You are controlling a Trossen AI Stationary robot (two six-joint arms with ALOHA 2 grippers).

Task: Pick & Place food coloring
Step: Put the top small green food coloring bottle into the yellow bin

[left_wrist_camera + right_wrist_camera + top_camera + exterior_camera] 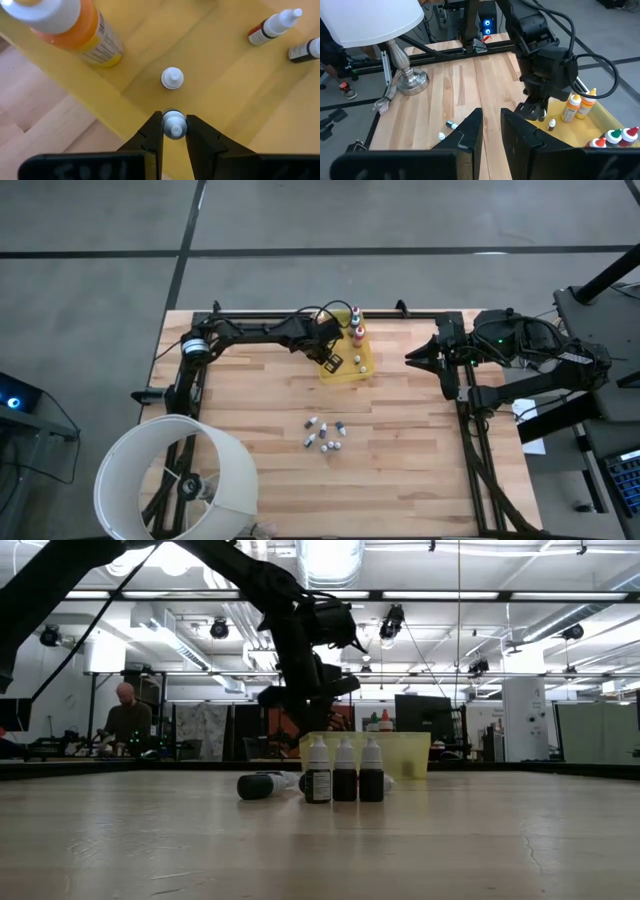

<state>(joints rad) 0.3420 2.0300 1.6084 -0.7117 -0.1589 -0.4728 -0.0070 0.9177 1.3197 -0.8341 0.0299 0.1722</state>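
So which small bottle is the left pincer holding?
The white-capped bottle clamped between the left pincer fingers above the yellow tray; its white-capped neighbour stands free.

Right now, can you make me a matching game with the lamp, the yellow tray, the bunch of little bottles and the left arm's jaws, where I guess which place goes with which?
Things:
1. lamp
2. yellow tray
3. bunch of little bottles
4. left arm's jaws

Places:
A. out on the bare wood, mid-table
B. closed on a white bottle cap, over the tray
C. in a table corner on the left arm's side
D. by the table edge between the two arm bases

The right arm just waits at its side.

Pairs: 1-C, 2-D, 3-A, 4-B
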